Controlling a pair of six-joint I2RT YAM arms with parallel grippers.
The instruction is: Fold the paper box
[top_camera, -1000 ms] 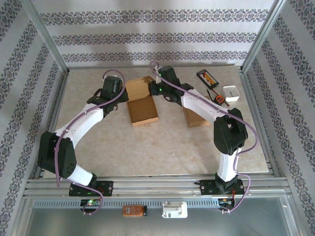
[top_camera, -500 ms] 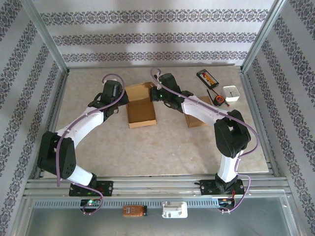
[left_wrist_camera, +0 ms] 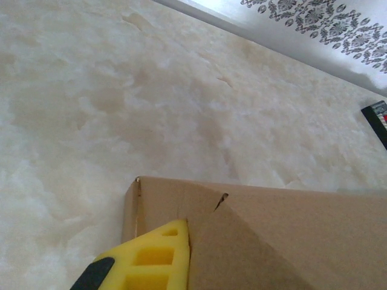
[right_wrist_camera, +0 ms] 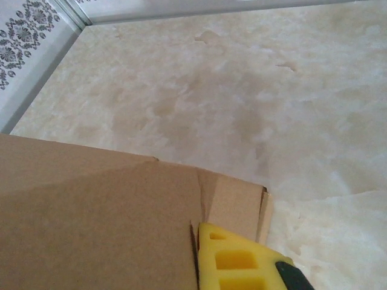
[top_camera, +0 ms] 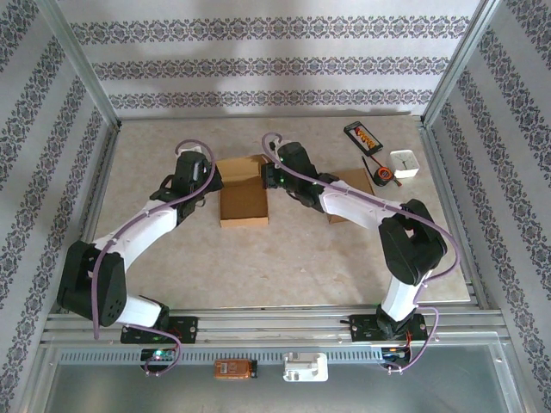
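Arms slid the paper box (top_camera: 244,198) nearer. Close up, yellow fingers (left_wrist_camera: 181,248) touch its flaps; I cannot tell if the left end effector (top_camera: 213,178) or right end effector (top_camera: 269,176) grips. Bare desk (top_camera: 284,258) lies around.

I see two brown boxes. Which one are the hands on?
The middle box, left gripper and right gripper at its far corners; the other box lies apart.

I read no words or numbers anywhere. The black packet (top_camera: 363,135) at the far right bore orange marks too small for me to read.
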